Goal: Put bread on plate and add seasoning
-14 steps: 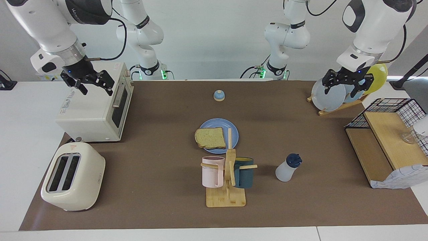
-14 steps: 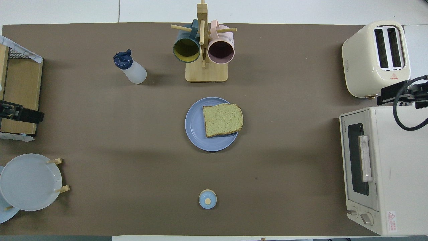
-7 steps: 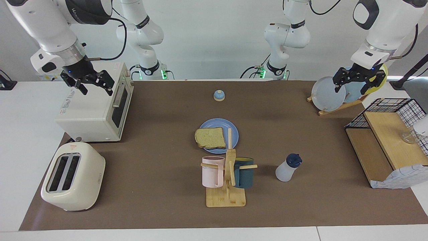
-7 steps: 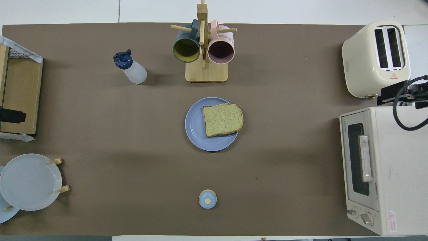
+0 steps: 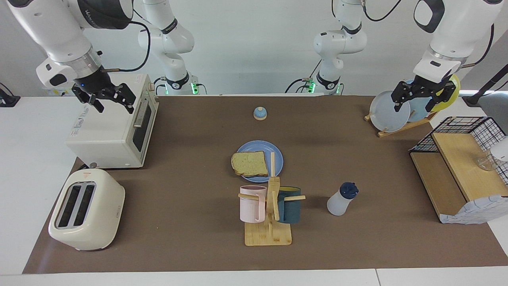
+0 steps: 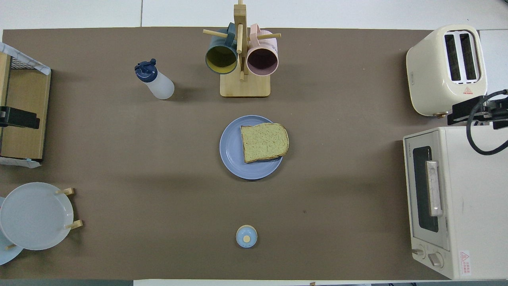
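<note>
At mid-counter, bread point(image 5: 249, 163) sits on the plate point(image 5: 278, 157); the left end effector point(image 5: 422, 95), wide and empty, has lifted away over the plate rack point(image 5: 391, 112), the bottle point(image 5: 341, 198) untouched.

Bread point(image 6: 264, 142) lies on the plate point(image 6: 234, 153), overhanging its rim toward the right arm's end. Seasoning point(image 6: 155, 80) stands apart, beside the mug rack point(image 6: 244, 85).

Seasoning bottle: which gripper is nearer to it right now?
Left. The left gripper hangs open over the rack of upright plates, at the seasoning bottle's end of the table. The right gripper hangs open over the toaster oven, at the other end.
</note>
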Controlling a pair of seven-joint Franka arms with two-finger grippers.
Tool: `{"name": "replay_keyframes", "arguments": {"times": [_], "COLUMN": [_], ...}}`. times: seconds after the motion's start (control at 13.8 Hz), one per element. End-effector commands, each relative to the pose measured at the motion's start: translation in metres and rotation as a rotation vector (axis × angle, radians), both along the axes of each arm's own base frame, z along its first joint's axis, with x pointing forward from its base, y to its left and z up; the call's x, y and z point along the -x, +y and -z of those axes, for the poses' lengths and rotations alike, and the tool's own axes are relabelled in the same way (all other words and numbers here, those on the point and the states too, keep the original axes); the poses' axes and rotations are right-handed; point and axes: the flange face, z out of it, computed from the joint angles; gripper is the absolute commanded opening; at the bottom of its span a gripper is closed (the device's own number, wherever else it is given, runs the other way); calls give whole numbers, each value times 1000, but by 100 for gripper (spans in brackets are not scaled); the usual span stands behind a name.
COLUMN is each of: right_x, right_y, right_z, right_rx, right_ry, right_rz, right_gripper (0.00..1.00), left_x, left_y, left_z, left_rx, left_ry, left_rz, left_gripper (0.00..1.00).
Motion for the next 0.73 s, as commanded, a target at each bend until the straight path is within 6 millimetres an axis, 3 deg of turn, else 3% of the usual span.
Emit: {"name": "replay_keyframes", "arguments": {"times": [0.0,0.22,0.36,0.65], "right_x": [7,7,7,7], "right_y": [-3,-3,-3,-3], "right_z": [0,0,0,0], "right_rx": [8,8,8,8], "right_ry": [-1,-1,-1,-1], "right_rz": [-20,-20,-20,-20], "right_gripper": [100,100,100,100], "left_x": [2,14,11,0], "left_y": [4,17,20,-3], "left_z": [-11,24,33,11], "left_rx": [29,44,46,49], "left_ry": [20,26,33,36], "left_rz": [-40,-62,-66,-28], "left_gripper": [100,100,100,100]}}
